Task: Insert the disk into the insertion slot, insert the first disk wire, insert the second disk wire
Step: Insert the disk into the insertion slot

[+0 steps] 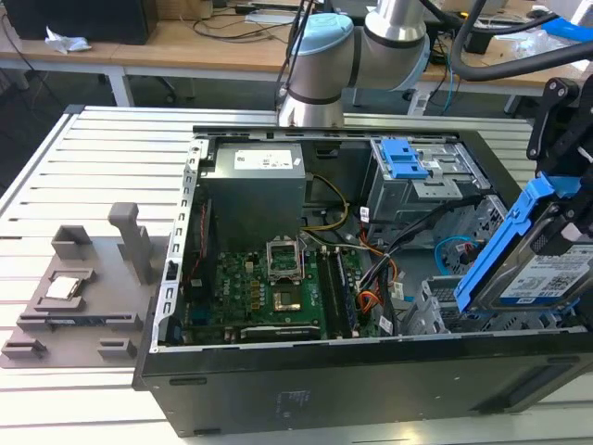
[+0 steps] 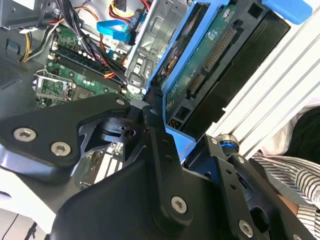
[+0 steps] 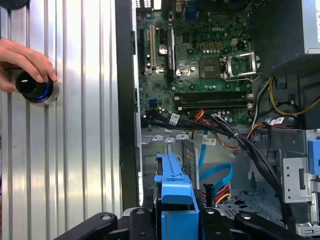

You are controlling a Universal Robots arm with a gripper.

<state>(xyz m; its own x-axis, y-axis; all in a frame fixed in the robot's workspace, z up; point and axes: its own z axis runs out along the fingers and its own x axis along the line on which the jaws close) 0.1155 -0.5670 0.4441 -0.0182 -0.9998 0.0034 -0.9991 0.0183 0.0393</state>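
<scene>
Your claw (image 3: 177,224) is clamped on the disk (image 1: 536,271), a finger on each side. It holds the disk tilted in the air over the insertion slot (image 1: 429,311) at the exterior view's right, not yet in it. The slant looks meant to line the disk's edge up with the opening. Count one disk, one slot, one looped blue cable (image 3: 216,175) and one hand (image 3: 22,57) on a knob (image 3: 35,87) on the surface (image 3: 75,150).

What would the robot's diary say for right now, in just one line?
gripper: shut on the disk | the disk: tilted above the insertion slot, not yet in | disk connector: bare, no wire
</scene>
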